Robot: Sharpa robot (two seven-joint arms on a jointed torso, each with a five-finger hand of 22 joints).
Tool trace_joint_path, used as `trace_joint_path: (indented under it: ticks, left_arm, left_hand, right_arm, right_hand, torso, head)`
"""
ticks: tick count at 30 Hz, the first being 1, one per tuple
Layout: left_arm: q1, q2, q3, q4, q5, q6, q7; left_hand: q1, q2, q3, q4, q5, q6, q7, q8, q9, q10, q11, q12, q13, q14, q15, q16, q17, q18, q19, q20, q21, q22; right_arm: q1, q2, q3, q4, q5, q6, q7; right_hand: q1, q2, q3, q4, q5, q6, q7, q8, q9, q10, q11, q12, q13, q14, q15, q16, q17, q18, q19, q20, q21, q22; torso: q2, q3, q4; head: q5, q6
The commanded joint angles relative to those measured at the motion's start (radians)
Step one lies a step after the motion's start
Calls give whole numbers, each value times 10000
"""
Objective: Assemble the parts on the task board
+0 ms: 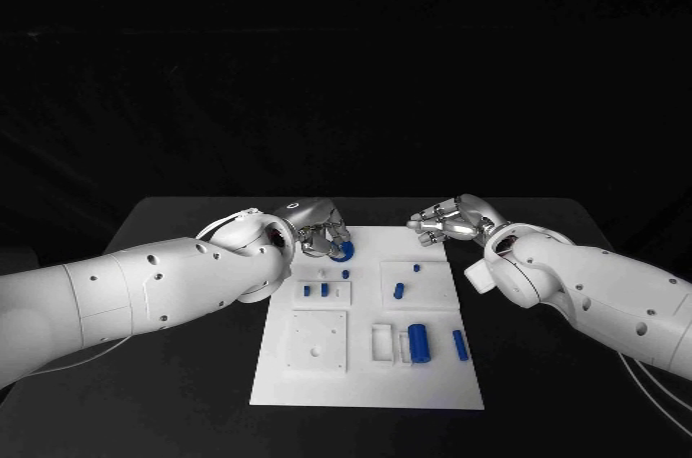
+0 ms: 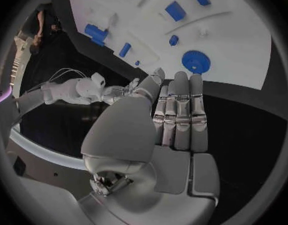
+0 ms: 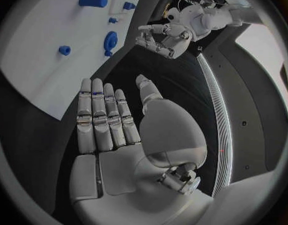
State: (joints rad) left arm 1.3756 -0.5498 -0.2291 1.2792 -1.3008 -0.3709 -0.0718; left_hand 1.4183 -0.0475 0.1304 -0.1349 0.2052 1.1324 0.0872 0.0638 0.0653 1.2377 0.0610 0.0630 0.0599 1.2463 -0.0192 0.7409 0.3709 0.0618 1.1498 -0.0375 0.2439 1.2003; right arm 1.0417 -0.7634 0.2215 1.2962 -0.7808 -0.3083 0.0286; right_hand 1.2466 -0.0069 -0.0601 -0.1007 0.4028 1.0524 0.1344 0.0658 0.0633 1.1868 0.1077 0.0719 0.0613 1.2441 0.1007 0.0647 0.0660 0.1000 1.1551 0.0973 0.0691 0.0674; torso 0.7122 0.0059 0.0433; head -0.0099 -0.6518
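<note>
Looking down at the black desk, we see the white task board lying in its middle, long side running away from us. Nearest on the board sits a plain square plate at its left, with a large blue cylinder and a slimmer blue bar to its right, the two close but apart. Beyond them we count two short blue pegs side by side on a small white block, and on the next block to the right one blue piece and one tiny blue stud. At the far left edge of the board rests one blue gear.

Farthest from us, both arms reach in. The left robot hand hovers at the board's far left corner, just beside the gear; from its wrist camera we see the fingers straight and side by side, thumb alongside, gripping nothing. The right robot hand hangs off the board's far right corner over the desk; its wrist camera shows a flat palm, fingers stretched out and the thumb spread aside, also empty.
</note>
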Motion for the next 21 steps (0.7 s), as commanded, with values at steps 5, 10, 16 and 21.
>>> trace_joint_path:
  ticks: [5,10,16,21]
  left_arm:
    - [-125,372,-31,-360,-1148,705,579]
    - [-174,495,-45,-516,-1387,1353,485]
    - [-222,572,-54,-673,-1531,1770,401]
    - [-290,654,-59,-779,-1571,1785,425]
  left_hand:
    - [-107,-262,29,169,-189,49,-66,-17,-16,-448,58,-44,-15,207,-50,525,259,42,316,-41,-36,286]
    - [-152,-389,-187,365,-648,-8,-91,-12,-13,-870,134,-39,-13,185,-30,794,153,14,430,-25,-110,382]
    - [80,-391,-480,678,-646,-37,-89,-12,-14,-944,131,-46,-16,45,-43,1513,-103,24,581,-36,-246,773]
    - [189,-403,-524,800,-581,-78,-58,-11,-14,-982,136,-50,-18,-14,-54,1897,-412,54,684,-35,-447,1196]
  right_arm:
    - [-5,35,4,29,62,-300,336]
    - [-4,40,5,53,99,-374,380]
    - [-4,45,5,78,131,-450,422]
    - [-3,51,5,95,147,-507,443]
  right_hand:
    - [-28,-23,4,-116,24,-11,61,-38,-13,-450,136,-60,-21,-235,56,-20,-15,110,-222,89,-16,-17]
    - [-20,-42,8,-121,33,-12,74,-38,-13,-680,203,-62,-25,-337,103,-24,-19,129,-328,142,-19,-20]
    - [-13,-53,14,-112,40,-17,77,-38,-13,-721,216,-55,-27,-369,114,-22,-19,141,-361,160,-14,-18]
    - [-8,-70,19,-103,56,-19,81,-37,-13,-773,232,-59,-27,-416,133,-25,-22,142,-403,177,-20,-20]
  torso:
    - [11,15,3]
    - [1,23,11]
    - [-9,17,13]
    - [5,11,7]
  head:
    - [-34,-21]
    - [-34,-27]
    - [-46,-55]
    - [-43,-57]
